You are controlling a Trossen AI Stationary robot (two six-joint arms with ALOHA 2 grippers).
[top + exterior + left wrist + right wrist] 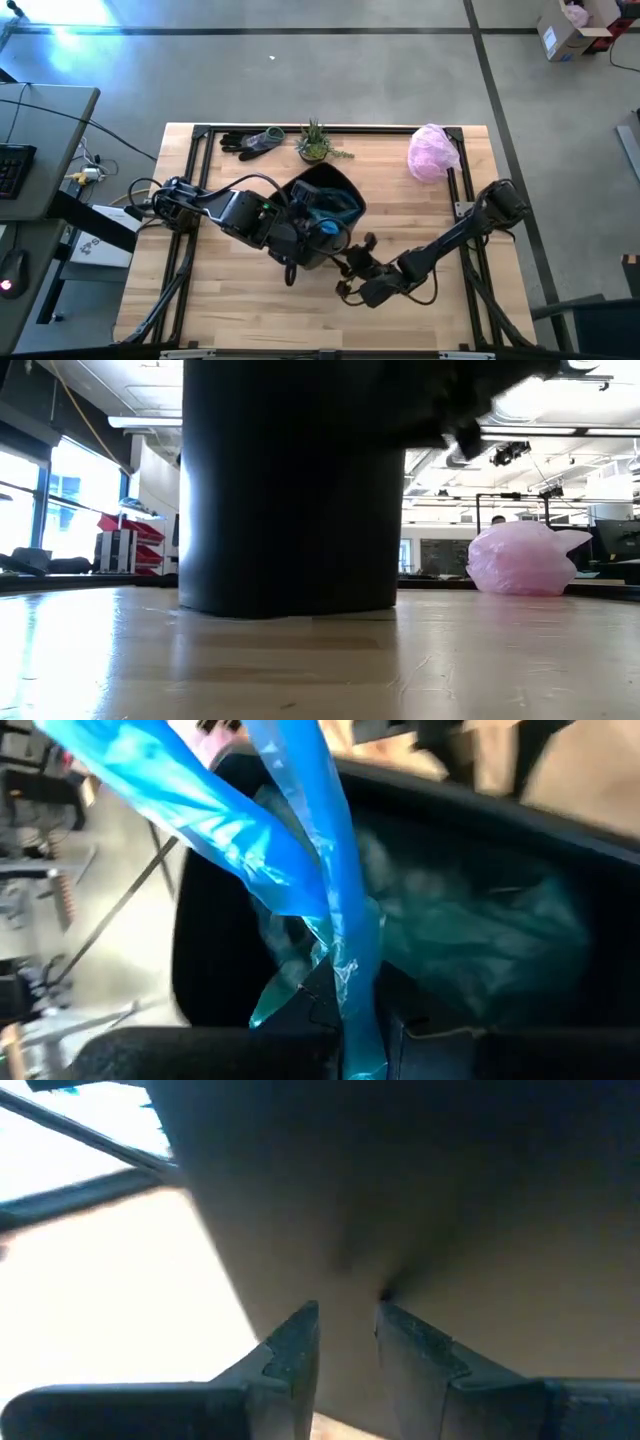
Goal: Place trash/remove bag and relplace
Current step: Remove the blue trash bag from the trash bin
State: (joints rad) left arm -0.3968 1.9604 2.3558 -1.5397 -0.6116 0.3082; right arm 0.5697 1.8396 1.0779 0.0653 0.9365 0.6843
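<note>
In the low view the black bin was cut off by the top edge, so its rim and contents were hidden, and it blocked the room behind. In the high view the left gripper, at the bin's 6 o'clock rim, was visible. In the left wrist view the bag inside was blurred; its blue drawstring ties ran past the top edge. The right wrist view showed mostly blurred dark wall beyond the right gripper.

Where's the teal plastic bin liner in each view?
High: teal plastic bin liner inside the black bin, table centre.
Low: not visible; only the bin's wall.
Left wrist: fills the bin, blue tie rising.
Right wrist: not visible.
Shared landmark: the black bin.
</note>
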